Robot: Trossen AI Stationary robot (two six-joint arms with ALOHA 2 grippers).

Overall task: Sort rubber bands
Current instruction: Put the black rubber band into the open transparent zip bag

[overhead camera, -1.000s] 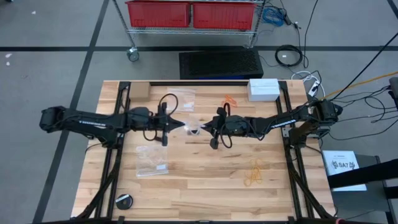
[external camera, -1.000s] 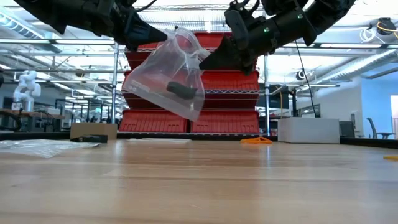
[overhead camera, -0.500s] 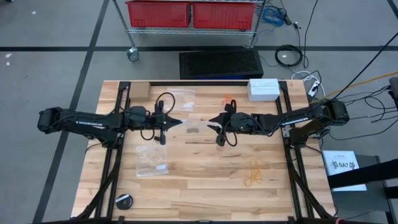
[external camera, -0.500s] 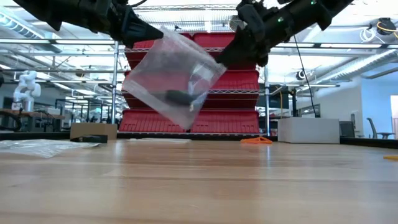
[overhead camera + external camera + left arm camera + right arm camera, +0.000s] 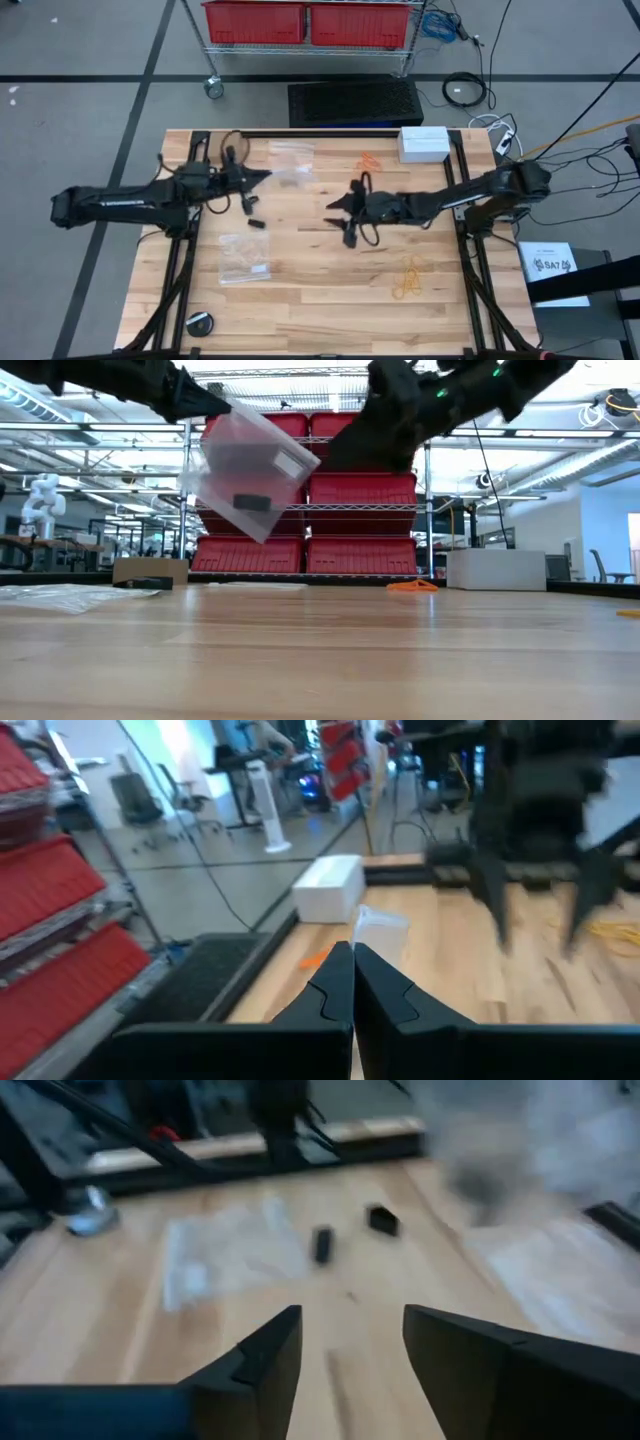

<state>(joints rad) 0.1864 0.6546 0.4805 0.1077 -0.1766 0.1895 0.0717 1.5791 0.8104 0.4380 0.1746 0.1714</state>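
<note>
A clear plastic bag (image 5: 250, 472) with a small black clump (image 5: 250, 502) inside hangs in the air from my left gripper (image 5: 262, 178), which is shut on it over the table's far left part. My right gripper (image 5: 335, 205) stands open near the table's middle, apart from the bag, with nothing between its fingers (image 5: 262, 1360). Orange rubber bands (image 5: 370, 160) lie near the far edge. Pale yellow-tan rubber bands (image 5: 410, 280) lie at the near right. Two small black pieces (image 5: 322, 1245) rest on the wood. My left gripper pinches the clear bag at its upper edge (image 5: 375, 925) between its two shut fingers, which reach in about level from the table's left. The bag hangs tilted below the fingertips, clear of the table, with the black clump low inside.
Another clear bag (image 5: 245, 258) lies flat at the near left. A white box (image 5: 424, 143) stands at the far right corner, a small cardboard box (image 5: 222, 145) at the far left, and a round black object (image 5: 200, 322) at the near left edge.
My right gripper has opened and let go of the bag, which both grippers held between them. My left gripper has drawn back toward the table's left and far edges, carrying the bag along; the bag now hangs from it alone.
</note>
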